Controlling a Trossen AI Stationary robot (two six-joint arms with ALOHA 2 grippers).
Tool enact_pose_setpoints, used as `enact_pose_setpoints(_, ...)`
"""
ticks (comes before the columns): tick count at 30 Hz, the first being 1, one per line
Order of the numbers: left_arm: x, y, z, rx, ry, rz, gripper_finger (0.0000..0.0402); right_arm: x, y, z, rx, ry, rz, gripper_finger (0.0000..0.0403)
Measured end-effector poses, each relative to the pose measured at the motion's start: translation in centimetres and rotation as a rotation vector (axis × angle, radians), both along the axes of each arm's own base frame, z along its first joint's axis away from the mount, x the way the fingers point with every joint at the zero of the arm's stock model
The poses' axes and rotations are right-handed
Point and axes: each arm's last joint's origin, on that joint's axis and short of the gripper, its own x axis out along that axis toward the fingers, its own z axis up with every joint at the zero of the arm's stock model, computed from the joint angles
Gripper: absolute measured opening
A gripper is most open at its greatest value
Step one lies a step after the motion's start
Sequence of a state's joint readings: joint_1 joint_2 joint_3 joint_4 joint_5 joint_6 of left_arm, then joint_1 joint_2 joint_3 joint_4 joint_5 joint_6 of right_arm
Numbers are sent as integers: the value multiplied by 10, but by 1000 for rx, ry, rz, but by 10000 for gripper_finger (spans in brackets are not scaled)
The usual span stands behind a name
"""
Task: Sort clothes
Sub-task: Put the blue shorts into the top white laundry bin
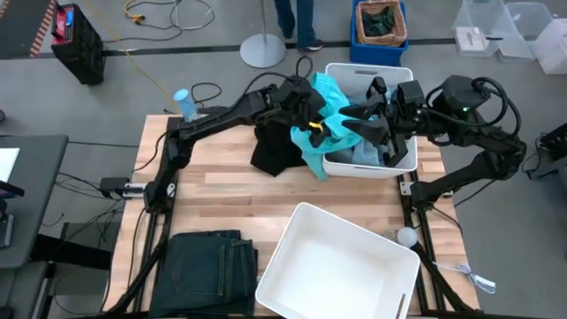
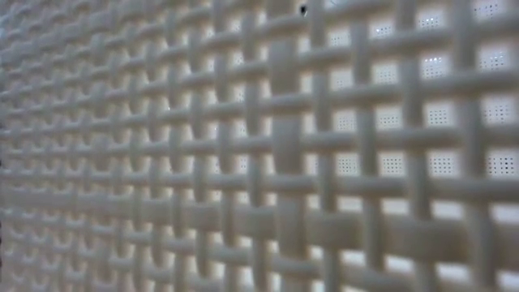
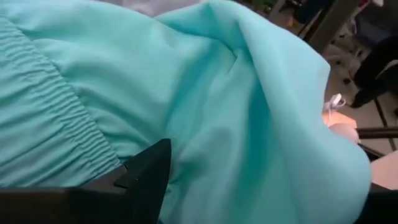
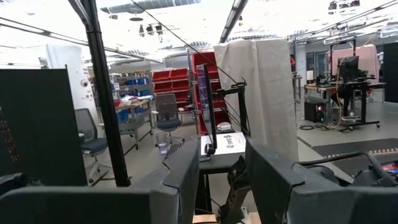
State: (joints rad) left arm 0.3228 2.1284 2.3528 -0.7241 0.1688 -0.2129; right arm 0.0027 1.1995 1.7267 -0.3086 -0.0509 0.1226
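The bright turquoise top point(image 1: 323, 115) is draped over the left rim of the far white bin point(image 1: 403, 164) and fills the left wrist view point(image 3: 236, 112). My left gripper point(image 1: 312, 124) is part open on it at the bin's left side. The pale blue denim piece point(image 1: 363, 155) lies inside that bin. The black top point(image 1: 275, 149) lies bunched on the table just left of the bin. The dark greenish-black jeans point(image 1: 213, 266) lie folded at the near left corner. My right gripper point(image 1: 370, 126) hovers over the far bin, open and empty point(image 4: 224, 186). My left gripper holds the turquoise top by bunched folds point(image 3: 205, 155) between its two fingers point(image 3: 149, 171), coming from the table's left. The cloth covers the place of contact. The top is raised off the table, part of it hanging over the bin's left rim point(image 1: 326, 155) and part down toward the table.
A second white bin point(image 1: 341, 261) stands tilted at the near middle; its woven wall point(image 2: 259, 146) fills the low view. A blue crate with dark cloth point(image 1: 381, 22) and a person's legs point(image 1: 297, 22) are beyond the far edge. Bare wood point(image 1: 221, 190) lies at the middle left.
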Motion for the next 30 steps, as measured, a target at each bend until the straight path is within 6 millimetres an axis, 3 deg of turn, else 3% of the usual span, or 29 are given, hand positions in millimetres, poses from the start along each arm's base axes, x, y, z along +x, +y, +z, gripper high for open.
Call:
enact_pose_setpoints(7,0,-1,0,-34,-3,-26,269,0,0,-1,2,15,-9,148)
enact_pose_setpoints(11,1,-2,5,-61,-57,-65,267,1,-4,-9,25,98,-142,148)
enact_pose_setpoints(17,-2,-3,11,-55,-71,-70,265,-2,-19,-32,110,323,-383,148)
enact_pose_setpoints(24,-2,-3,10,-50,-70,-78,265,-12,-33,-64,114,665,-496,150)
enact_pose_setpoints(30,-2,-3,11,-39,-73,-84,265,-19,-37,-76,81,808,-536,174)
